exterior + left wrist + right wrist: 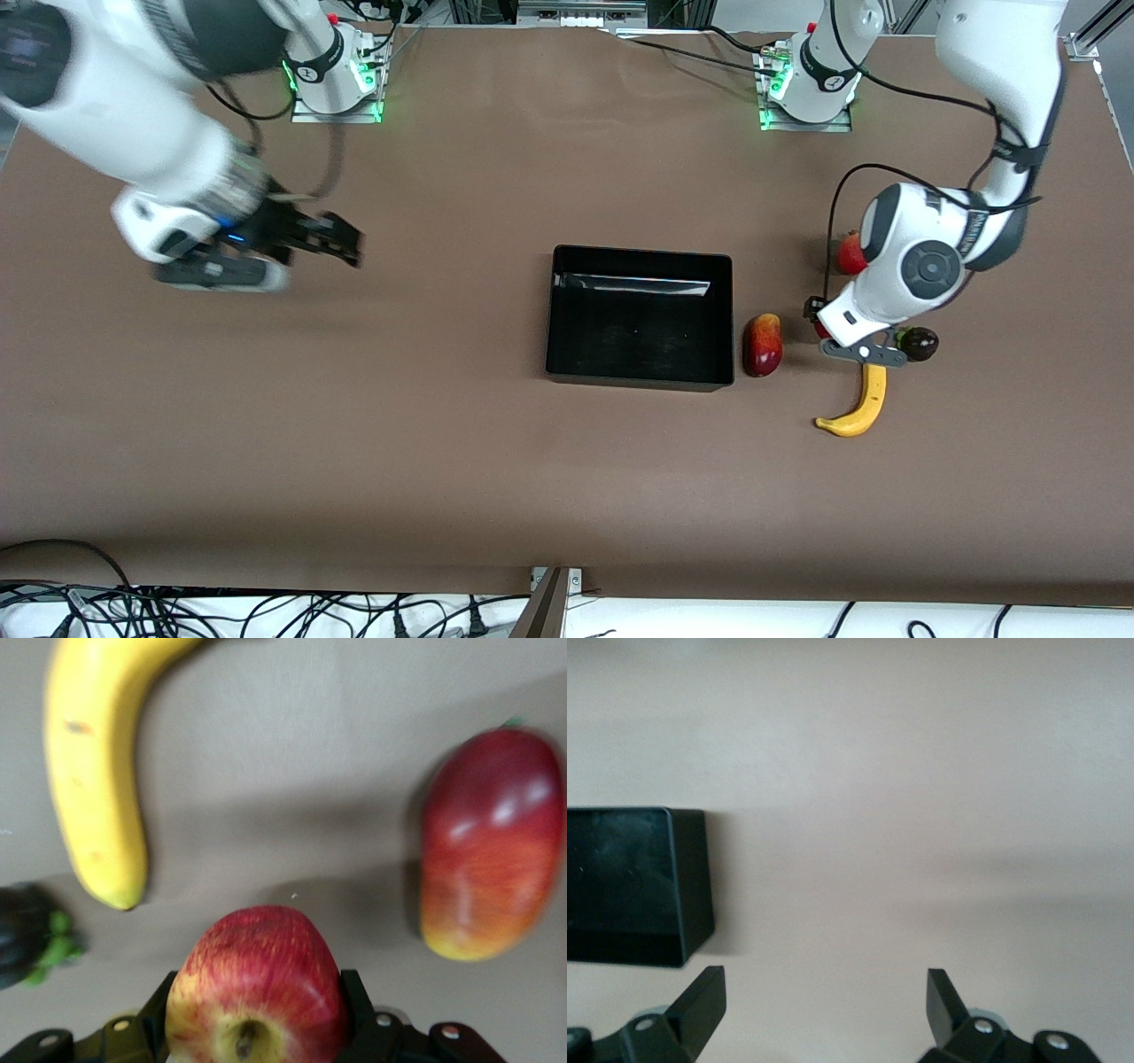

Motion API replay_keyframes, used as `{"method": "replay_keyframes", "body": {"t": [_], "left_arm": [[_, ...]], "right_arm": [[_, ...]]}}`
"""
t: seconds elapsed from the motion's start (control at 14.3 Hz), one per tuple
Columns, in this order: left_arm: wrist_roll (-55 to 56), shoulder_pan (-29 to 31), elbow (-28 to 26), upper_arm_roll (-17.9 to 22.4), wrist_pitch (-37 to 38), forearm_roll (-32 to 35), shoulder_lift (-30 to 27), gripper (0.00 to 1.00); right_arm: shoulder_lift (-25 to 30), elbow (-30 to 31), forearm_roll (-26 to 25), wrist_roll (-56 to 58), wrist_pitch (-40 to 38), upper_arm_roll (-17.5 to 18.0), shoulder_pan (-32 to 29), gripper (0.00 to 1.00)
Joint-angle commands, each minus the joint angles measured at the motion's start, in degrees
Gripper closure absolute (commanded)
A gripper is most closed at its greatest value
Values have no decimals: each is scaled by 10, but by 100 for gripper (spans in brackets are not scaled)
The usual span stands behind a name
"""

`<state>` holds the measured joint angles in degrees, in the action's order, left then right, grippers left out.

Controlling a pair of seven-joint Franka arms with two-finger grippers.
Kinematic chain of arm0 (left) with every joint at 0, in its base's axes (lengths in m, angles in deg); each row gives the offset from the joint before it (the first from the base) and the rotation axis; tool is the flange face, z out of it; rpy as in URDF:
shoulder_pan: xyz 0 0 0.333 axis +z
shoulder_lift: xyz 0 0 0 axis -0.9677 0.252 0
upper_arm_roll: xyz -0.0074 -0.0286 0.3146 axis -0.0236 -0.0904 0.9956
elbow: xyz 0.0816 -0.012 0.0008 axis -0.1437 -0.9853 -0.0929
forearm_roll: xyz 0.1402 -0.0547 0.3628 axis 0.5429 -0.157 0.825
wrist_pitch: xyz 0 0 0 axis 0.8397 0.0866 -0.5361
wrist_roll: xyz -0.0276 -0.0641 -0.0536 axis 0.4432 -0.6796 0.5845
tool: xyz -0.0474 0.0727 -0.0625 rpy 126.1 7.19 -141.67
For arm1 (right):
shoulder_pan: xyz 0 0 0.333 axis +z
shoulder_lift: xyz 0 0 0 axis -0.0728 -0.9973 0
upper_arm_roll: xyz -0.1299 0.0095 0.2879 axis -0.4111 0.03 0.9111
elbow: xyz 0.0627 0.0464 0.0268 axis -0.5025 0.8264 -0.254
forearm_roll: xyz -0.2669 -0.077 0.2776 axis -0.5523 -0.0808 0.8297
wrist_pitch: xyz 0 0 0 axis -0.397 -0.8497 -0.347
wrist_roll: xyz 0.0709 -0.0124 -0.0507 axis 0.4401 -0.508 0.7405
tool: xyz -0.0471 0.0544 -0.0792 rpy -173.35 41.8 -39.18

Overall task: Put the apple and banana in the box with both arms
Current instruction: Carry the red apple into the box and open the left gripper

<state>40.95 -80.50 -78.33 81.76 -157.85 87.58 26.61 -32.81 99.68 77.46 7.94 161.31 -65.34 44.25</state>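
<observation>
The apple [257,988], red with yellowish patches, sits between my left gripper's fingers [356,997], which press on both its sides. In the front view the left gripper [817,321] is low over the table between the mango and the banana, and only a red sliver of the apple [822,331] shows under the wrist. The banana [864,403] lies on the table just nearer to the camera; it also shows in the left wrist view [93,771]. The black box [640,317] is empty at mid-table. My right gripper [341,239] is open and empty, above the table toward the right arm's end.
A red-orange mango [763,345] lies between the box and the left gripper. A larger red fruit [850,254] and a dark fruit [919,343] lie by the left arm. The box's corner [629,886] shows in the right wrist view.
</observation>
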Motion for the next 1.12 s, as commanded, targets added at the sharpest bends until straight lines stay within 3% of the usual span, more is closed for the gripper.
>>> {"method": "replay_keyframes", "body": {"t": [0.0,0.07,0.21,0.35,0.42,0.56,0.7,0.77,0.84,0.91,1.05], "left_arm": [[57,-11,107,-49,129,3,-2,88],[107,-21,129,-78,145,2,3,88],[239,-50,146,-118,146,2,25,88],[305,-86,144,-128,115,-7,57,88],[329,-103,137,-127,84,-9,72,88],[356,-124,135,-127,59,-7,104,86],[358,-131,121,-127,33,-2,122,83],[358,-130,109,-127,18,-2,125,77],[361,-131,106,-127,11,-2,130,57],[366,-131,107,-127,9,-2,134,1],[361,-121,111,-128,16,-2,130,0]], "right_arm": [[63,54,-27,69,-19,15,-49,0],[80,65,-50,105,-19,48,-89,0],[99,78,-61,138,-21,147,-209,0],[107,78,-88,142,-31,264,-325,0],[109,78,-90,143,-30,306,-370,0],[110,78,-91,143,-31,362,-424,0],[109,74,-103,143,-29,362,-424,0],[108,74,-103,143,-28,362,-424,0],[108,73,-105,143,-26,362,-424,0],[106,70,-111,140,-25,362,-424,0],[105,61,-112,134,-27,360,-424,0]]}}
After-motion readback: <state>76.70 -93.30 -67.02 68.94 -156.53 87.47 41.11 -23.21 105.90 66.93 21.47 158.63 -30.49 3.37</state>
